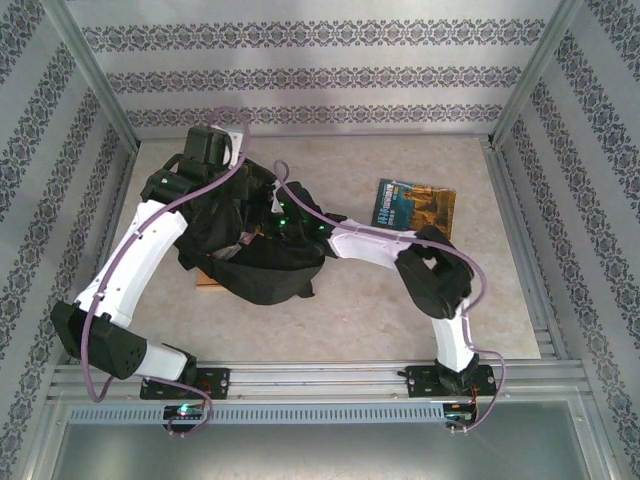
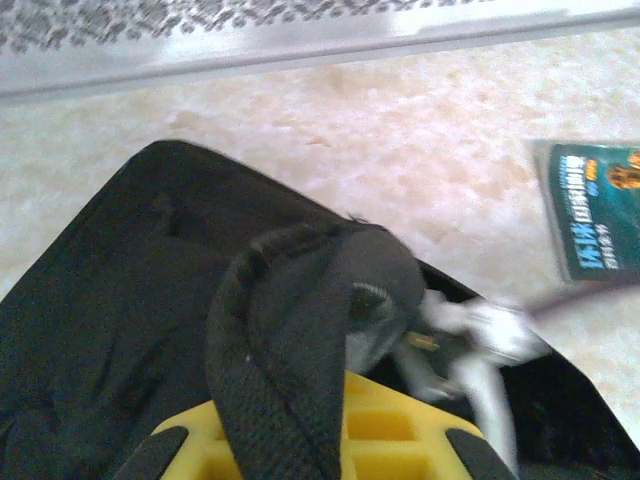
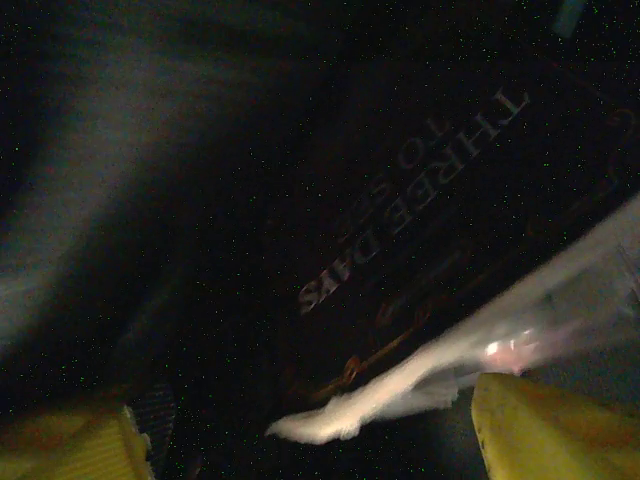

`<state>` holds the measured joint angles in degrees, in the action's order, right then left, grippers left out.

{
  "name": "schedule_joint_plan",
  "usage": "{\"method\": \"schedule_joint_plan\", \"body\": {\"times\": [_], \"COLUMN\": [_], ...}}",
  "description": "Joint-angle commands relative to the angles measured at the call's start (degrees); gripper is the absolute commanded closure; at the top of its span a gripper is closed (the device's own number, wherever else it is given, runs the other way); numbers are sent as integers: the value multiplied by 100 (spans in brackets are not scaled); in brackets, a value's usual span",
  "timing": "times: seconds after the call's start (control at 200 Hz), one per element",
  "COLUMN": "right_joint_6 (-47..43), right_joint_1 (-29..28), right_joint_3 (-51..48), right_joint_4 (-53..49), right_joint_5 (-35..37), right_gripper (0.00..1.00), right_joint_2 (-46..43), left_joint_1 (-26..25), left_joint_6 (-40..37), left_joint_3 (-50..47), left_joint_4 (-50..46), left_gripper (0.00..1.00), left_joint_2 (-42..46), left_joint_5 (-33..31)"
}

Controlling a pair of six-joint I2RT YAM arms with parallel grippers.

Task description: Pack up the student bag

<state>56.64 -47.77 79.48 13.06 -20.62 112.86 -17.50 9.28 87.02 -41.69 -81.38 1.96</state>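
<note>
- Bag [image 1: 260, 265]: black and floppy, it lies on the left half of the desk [image 1: 400, 300], between the two arms, with its mouth facing up and to the right.
- Left arm [image 1: 130, 265]: it runs up the left side of the desk and bends over the far end of the bag.
- Left end effector [image 2: 320, 445]: clenched on a black webbing strap [image 2: 270, 350] of the bag. The strap rises in a loop from between the yellow fingers [image 2: 465, 445].
- Right arm [image 1: 370, 240]: it reaches from the near right corner across to the bag, and its tip is inside the bag's mouth. In the left wrist view a blurred white part of it shows in that opening.
- Right end effector [image 3: 310, 440]: released, with its yellow fingers [image 3: 550, 430] wide apart at the two lower corners of the right wrist view.
- Dark book [image 3: 420, 190]: it sits in the dim interior of the bag, beyond the right fingers. Its cover carries pale lettering that begins "THREE DAYS". Its white page edge [image 3: 450, 360] runs in a slant towards the right finger; whether it touches the finger cannot be told through the blur.
- Teal book [image 1: 413, 205]: flat on the desk to the right of the bag, apart from it, just beyond the right forearm.
- Tan edge [image 1: 210, 283]: it shows from under the near left side of the bag; what it belongs to cannot be told.
</note>
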Motion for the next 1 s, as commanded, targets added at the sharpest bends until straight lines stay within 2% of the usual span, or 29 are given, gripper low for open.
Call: {"method": "schedule_joint_plan", "body": {"times": [0.0,0.09,0.27,0.33,0.48,0.6,0.71,0.854,0.994], "right_joint_6": [-1240,-1487,-1795,-1857,-1961,-2075,-2037,-2405,-2640], "right_joint_1": [62,201,798,1095,1923,2561,3083,3759,4262], "right_joint_3": [-451,-749,-1388,-1433,-777,-70,583,1668,2525], "right_joint_4": [80,-198,-828,-1134,-3095,-4239,-4846,-5576,-6126], "right_joint_5": [-154,-79,695,829,1647,2401,3055,2967,2781], "right_gripper": [22,22,27,33,38,48,56,56,52], "right_joint_2": [-1020,-1456,-2317,-2413,-2053,-1357,-727,324,1128], "left_joint_1": [438,618,723,726,689,466,333,307,240], "left_joint_6": [482,608,708,770,1105,1091,1124,1276,1327], "left_joint_3": [-287,-395,-440,-501,-1021,-1174,-1268,-1476,-1547], "left_joint_4": [630,867,1129,1192,1735,1874,1982,2191,2219], "left_gripper": [100,100,100,100,100,100,90,63,51], "left_joint_2": [72,46,-286,-399,-484,-626,-675,-546,-378], "left_joint_5": [177,228,655,858,1523,1726,1795,1860,1742]}}
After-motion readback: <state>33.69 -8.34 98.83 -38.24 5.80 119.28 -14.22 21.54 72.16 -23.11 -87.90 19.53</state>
